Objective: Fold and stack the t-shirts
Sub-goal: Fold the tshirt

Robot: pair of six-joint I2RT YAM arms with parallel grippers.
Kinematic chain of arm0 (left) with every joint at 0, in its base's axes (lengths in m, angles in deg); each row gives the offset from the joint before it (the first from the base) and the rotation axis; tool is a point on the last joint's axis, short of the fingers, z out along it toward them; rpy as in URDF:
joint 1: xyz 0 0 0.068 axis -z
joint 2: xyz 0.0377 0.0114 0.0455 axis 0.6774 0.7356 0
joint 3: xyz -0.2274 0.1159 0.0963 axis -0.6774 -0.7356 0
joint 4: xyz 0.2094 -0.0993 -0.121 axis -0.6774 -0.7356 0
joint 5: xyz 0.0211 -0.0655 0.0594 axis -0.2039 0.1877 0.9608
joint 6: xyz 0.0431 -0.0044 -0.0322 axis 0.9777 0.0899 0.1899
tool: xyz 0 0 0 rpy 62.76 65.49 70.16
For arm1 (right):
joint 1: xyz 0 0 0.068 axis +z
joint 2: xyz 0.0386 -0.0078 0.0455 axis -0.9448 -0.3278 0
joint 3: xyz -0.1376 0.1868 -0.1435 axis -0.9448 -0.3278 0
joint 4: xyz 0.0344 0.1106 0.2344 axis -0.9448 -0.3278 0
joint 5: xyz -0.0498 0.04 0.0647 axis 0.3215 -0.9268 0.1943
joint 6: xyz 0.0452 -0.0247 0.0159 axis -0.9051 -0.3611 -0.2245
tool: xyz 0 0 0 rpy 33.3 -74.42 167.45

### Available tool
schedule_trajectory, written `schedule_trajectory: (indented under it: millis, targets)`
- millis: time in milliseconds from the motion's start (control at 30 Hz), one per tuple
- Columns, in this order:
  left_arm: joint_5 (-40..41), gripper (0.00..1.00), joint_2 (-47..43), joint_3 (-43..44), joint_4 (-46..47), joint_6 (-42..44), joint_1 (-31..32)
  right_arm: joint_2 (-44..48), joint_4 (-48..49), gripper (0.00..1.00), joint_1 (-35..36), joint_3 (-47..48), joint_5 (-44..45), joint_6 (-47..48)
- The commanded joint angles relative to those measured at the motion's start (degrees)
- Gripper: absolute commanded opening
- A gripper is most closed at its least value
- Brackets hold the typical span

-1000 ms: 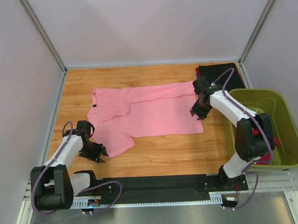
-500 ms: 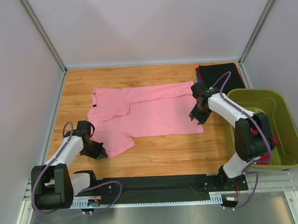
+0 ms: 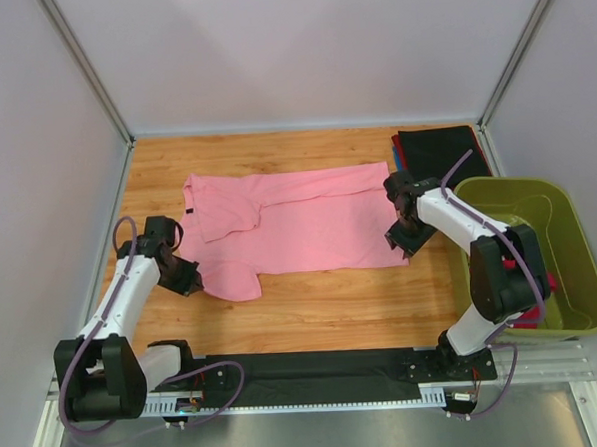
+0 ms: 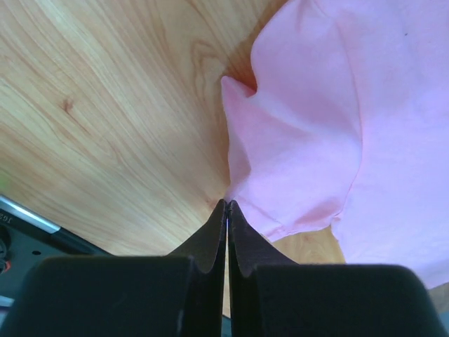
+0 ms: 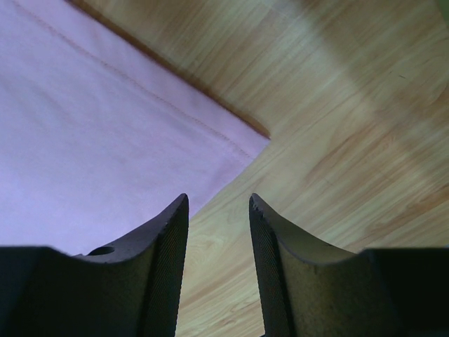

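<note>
Left hand [image 4: 226,205] is pinched tight on the pink shirt [image 4: 365,140] sleeve at its tips. Right hand [image 5: 217,203] gapes above the hem corner. Folding looks barely begun, and the folded stack [image 3: 440,144] waits beyond the right hand.

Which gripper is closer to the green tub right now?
Right. The right gripper sits open over the pink t-shirt's near right corner, just left of the tub. The left gripper is far off on the left side, shut on that shirt's sleeve.
</note>
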State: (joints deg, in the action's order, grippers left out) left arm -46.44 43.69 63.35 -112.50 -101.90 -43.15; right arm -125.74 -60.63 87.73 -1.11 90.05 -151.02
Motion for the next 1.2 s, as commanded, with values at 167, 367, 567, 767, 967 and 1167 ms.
schedule_trajectory:
  millis: [167, 367, 567, 767, 967, 1167]
  targets:
    - [1.79, 0.00, -0.22, 1.70, -2.95, 1.52, 0.34, -1.75, 0.85, 0.41, 0.28, -2.55, 5.00, -6.15]
    - [1.88, 0.00, 1.98, 4.51, -2.52, 1.08, 0.43, -3.68, 2.60, 0.40, 0.28, -3.95, 6.23, -7.55]
    - [1.97, 0.00, 3.30, 6.45, -3.04, 0.99, 0.42, -4.92, 3.92, 0.40, 0.28, -4.04, 7.72, -8.96]
    - [1.97, 0.00, 3.83, 7.42, -3.22, 0.73, 0.43, -5.27, 5.15, 0.36, 0.28, -4.92, 10.19, -10.37]
    - [3.81, 0.00, 4.26, 9.18, -4.53, 0.99, 0.42, -8.43, 2.88, 0.33, 0.28, -3.96, 10.01, -11.68]
    - [3.72, 0.00, 5.50, 10.49, -4.18, 1.34, 0.43, -7.30, 2.60, 0.21, 0.36, -5.89, 12.12, -13.10]
